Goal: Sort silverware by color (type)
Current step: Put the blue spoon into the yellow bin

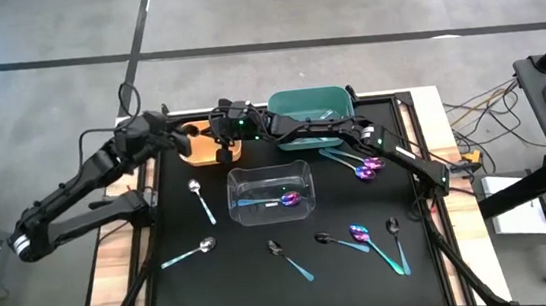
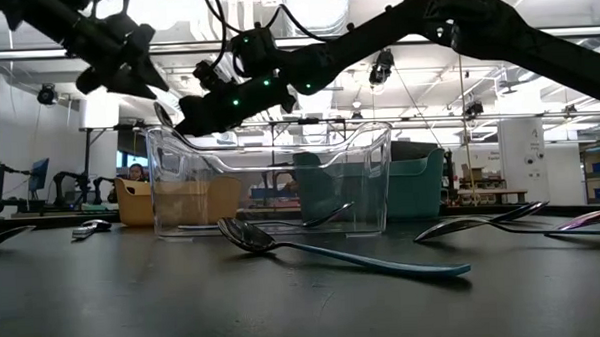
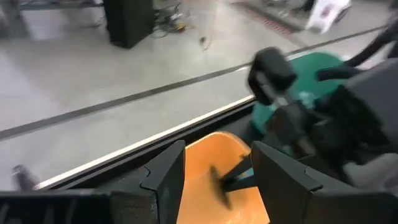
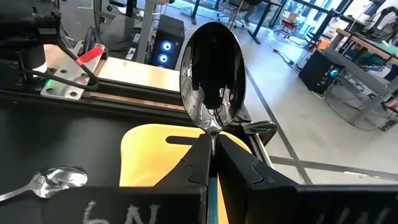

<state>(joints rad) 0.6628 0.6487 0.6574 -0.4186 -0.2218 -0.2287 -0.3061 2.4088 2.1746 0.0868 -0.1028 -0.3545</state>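
Right tool (image 4: 212, 163) closed on a dark-bowled spoon (image 4: 212, 81), over the orange bin (image 1: 204, 146) at upper left of the table (image 1: 264, 264). Left tool (image 3: 214, 171) open, empty, above the same bin.

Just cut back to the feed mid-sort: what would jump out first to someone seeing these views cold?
Both arms crowd over the orange bin at the table's far edge, and the right gripper is shut on a shiny silver spoon whose bowl stands up above that bin. The left gripper hangs open over the same bin. Next comes the clear bin mid-table with a purple-bowled spoon in it, and loose spoons scattered on the black mat around it.
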